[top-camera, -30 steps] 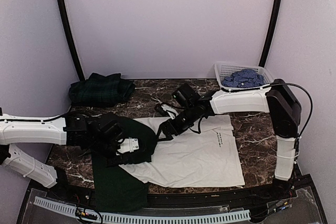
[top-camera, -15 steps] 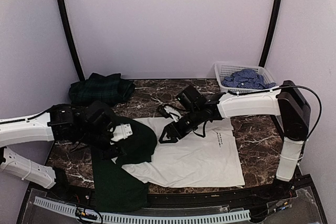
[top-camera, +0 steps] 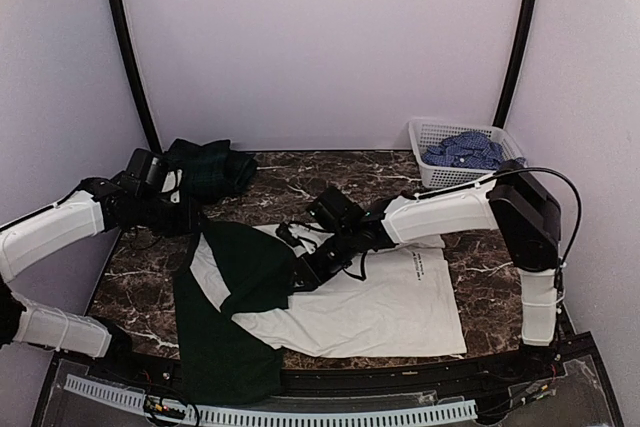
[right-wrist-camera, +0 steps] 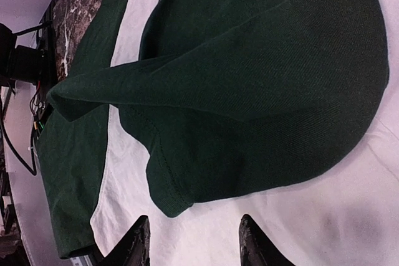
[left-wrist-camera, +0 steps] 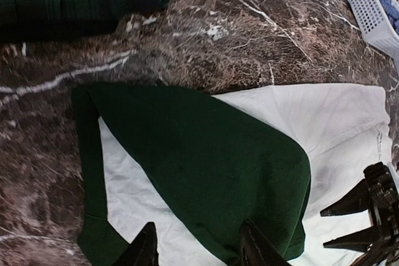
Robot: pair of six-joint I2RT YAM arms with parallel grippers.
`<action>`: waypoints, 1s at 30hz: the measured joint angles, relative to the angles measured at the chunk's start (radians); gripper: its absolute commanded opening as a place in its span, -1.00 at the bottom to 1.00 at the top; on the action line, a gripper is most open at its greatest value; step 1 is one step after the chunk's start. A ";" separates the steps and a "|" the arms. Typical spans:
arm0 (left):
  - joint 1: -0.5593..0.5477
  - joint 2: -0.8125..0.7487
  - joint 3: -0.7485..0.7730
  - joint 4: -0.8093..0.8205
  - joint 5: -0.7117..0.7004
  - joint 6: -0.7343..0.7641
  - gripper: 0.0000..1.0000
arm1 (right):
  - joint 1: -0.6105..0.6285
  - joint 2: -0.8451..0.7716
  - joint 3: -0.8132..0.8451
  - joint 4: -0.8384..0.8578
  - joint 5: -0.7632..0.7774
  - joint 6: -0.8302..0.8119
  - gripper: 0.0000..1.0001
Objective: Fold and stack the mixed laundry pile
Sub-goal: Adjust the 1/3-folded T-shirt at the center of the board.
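We hold our left gripper (left-wrist-camera: pixel 198 232) and right gripper (right-wrist-camera: pixel 194 225) spread and empty above the cream-and-green garment (top-camera: pixel 350 297), lying on the surface (top-camera: pixel 300 177) left of the basket (top-camera: pixel 425 128), where a snagging fingertip could drag its folded green sleeve (top-camera: pixel 250 267) open.

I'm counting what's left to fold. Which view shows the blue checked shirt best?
Top external: the blue checked shirt lies bunched in the white basket, seen from above. Left wrist catches only a blue sliver at the frame edge; right wrist shows none.
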 measured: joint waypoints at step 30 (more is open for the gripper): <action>0.266 0.417 -0.155 0.446 0.282 -0.343 -0.28 | 0.064 0.084 0.051 -0.006 0.013 0.087 -0.32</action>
